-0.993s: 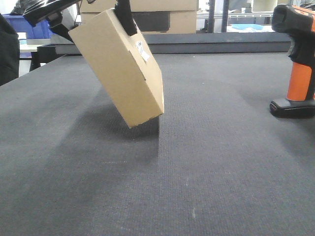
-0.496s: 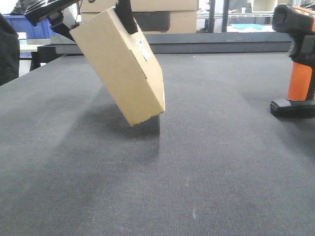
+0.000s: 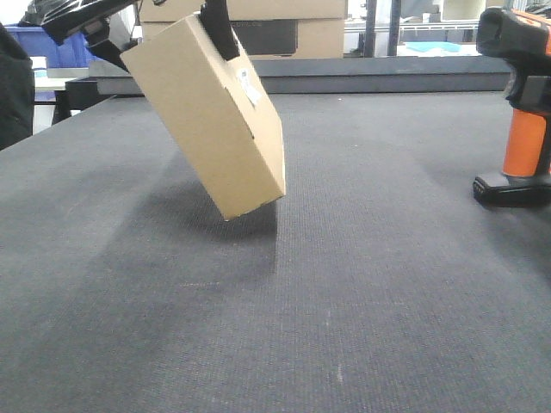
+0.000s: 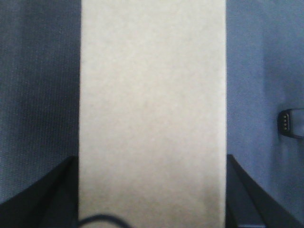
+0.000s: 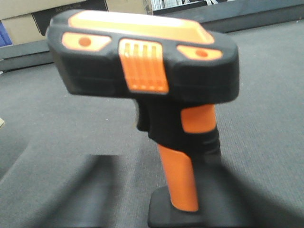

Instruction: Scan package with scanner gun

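The package (image 3: pixel 211 120), a tan cardboard box with a small white label (image 3: pixel 250 86), hangs tilted over the dark mat with its low corner at or just above it. My left gripper (image 3: pixel 164 43) is shut on its upper end, one black finger (image 3: pixel 219 30) on the side face with the label. In the left wrist view the package (image 4: pixel 152 95) fills the middle between the dark fingers (image 4: pixel 66 190). The scanner gun (image 3: pixel 521 112) stands upright on its black base at the far right. In the right wrist view the scanner gun (image 5: pixel 156 95) is very close, and my right gripper (image 5: pixel 171 161) is open, its blurred fingers either side of the orange handle.
A larger cardboard box with a dark panel (image 3: pixel 284 34) sits behind a raised dark ledge (image 3: pixel 387 73) at the back of the mat. Blue bins (image 3: pixel 52 47) stand at the far left. A dark shape (image 3: pixel 13 86) fills the left edge.
The package has only wobbled slightly in my left gripper, its low corner shifting a few pixels. The scanner gun has stayed put.
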You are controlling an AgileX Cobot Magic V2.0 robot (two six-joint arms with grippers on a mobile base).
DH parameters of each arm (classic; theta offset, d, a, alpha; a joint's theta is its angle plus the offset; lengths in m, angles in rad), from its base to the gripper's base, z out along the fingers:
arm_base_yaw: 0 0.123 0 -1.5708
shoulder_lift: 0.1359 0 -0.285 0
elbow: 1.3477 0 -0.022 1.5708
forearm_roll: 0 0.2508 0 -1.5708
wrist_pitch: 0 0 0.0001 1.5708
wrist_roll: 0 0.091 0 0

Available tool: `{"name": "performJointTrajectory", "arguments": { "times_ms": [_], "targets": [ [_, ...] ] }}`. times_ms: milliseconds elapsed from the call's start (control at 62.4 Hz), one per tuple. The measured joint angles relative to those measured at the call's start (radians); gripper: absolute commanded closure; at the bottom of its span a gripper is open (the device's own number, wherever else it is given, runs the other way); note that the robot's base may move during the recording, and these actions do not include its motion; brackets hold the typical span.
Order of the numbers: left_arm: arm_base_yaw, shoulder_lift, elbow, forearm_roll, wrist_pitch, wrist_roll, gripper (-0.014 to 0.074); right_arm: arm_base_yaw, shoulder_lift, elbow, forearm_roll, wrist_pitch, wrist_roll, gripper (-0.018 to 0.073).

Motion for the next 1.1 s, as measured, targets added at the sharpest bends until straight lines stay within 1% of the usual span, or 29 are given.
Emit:
{"name": "performJointTrajectory", "arguments": {
  "times_ms": [16,160,352,432,737,1105],
  "targets": [
    [0.0,0.0,0.0,0.0,0.0,0.0,0.0707,0.0,0.0,-0.002,0.0,0.003,0.0,-0.0018],
    [0.0,0.0,0.0,0.0,-0.001,0.0,0.0707,0.0,0.013,-0.046,0.016,0.009,0.0,-0.0001],
    [0.0,0.0,0.0,0.0,-0.001,0.0,0.0707,0.0,0.073,-0.105,0.134,0.009,0.0,-0.0001],
    [0.0,0.0,0.0,0.0,-0.001,0.0,0.0707,0.0,0.094,-0.119,0.152,0.009,0.0,-0.0001],
    [0.0,0.0,0.0,0.0,-0.001,0.0,0.0707,0.0,0.15,-0.159,0.13,0.009,0.0,-0.0001],
    [0.0,0.0,0.0,0.0,-0.001,0.0,0.0707,0.0,0.154,-0.217,0.128,0.028,0.0,0.0001]
  ]
}}
